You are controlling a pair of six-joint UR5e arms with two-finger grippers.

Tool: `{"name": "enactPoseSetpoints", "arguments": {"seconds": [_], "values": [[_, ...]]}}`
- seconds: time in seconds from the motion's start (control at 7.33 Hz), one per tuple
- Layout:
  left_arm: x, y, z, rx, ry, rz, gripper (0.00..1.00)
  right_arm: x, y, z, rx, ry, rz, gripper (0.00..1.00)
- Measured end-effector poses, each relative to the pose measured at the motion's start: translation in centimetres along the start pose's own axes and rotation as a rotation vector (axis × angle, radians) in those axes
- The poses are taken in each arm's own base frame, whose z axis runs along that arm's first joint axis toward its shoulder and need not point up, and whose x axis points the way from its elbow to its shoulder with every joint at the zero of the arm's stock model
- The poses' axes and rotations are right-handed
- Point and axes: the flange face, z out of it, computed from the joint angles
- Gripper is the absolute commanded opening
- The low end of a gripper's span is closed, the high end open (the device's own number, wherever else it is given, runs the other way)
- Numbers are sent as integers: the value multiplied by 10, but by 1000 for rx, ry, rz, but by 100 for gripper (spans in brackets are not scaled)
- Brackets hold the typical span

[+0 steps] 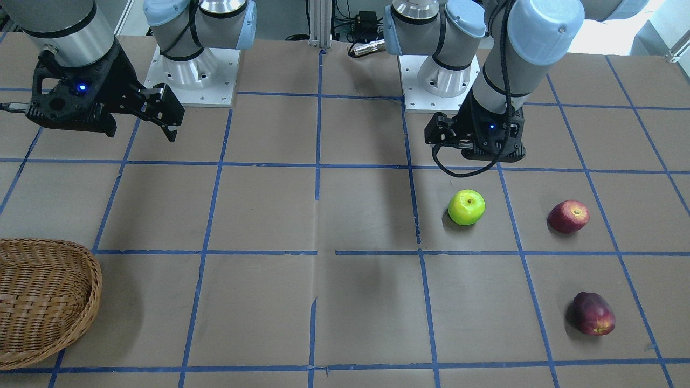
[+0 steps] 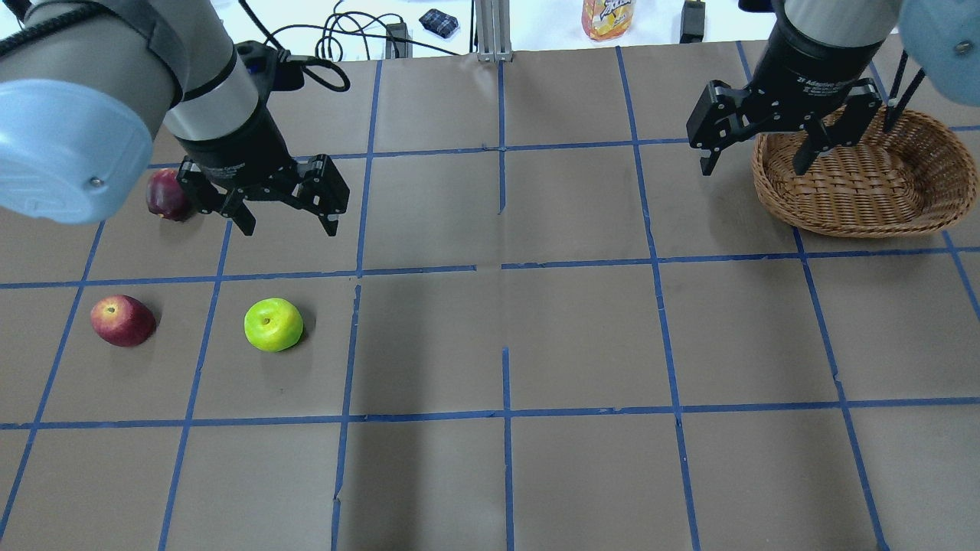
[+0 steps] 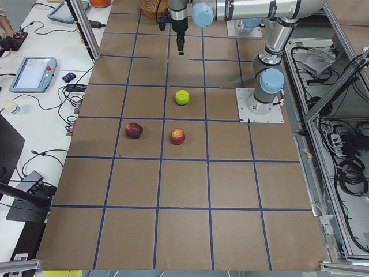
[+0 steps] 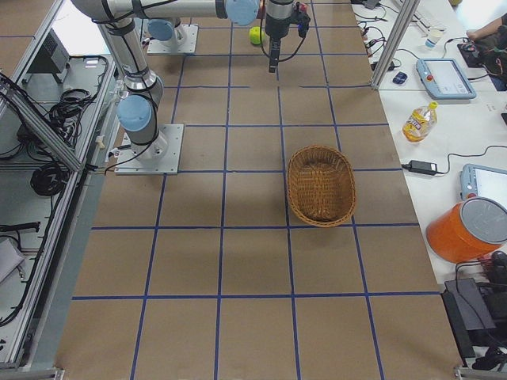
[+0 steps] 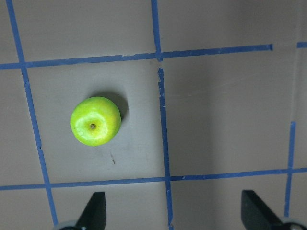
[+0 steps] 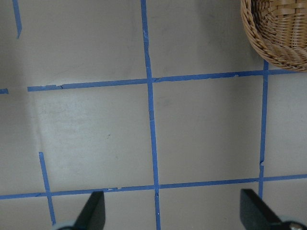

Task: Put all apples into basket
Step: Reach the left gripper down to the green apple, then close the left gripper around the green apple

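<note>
Overhead view: left gripper (image 2: 289,227) wide, empty, hovers over worktop (image 2: 582,329). Yellow-green apple (image 2: 272,324) at its 6 o'clock, nearest, so probably first pick. Red apple (image 2: 122,321) at 8, maroon apple (image 2: 167,194) at 9. Right gripper (image 2: 754,167) wide, empty, waits at 9 o'clock rim of empty basket (image 2: 857,222).

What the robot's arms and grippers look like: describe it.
Both arms are silver-grey tubes with pale blue joint caps. The left gripper and right gripper are black, two-fingered, each with a small blue light. A black cable runs along the left arm.
</note>
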Motion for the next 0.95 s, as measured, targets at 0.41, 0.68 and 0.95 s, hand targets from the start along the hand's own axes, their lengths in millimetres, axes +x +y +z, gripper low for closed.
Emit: {"name": "enactPoseSetpoints", "arguments": {"seconds": [0.41, 0.68, 0.95], "values": [[-56, -1, 105, 53, -16, 17, 100, 1, 0, 0, -1, 1, 0, 100], [-63, -5, 147, 38, -14, 26, 100, 0, 0, 1, -1, 1, 1, 100], [-65, -12, 172, -8, -2, 29, 97, 0, -2, 0, 11, 1, 3, 100]]}}
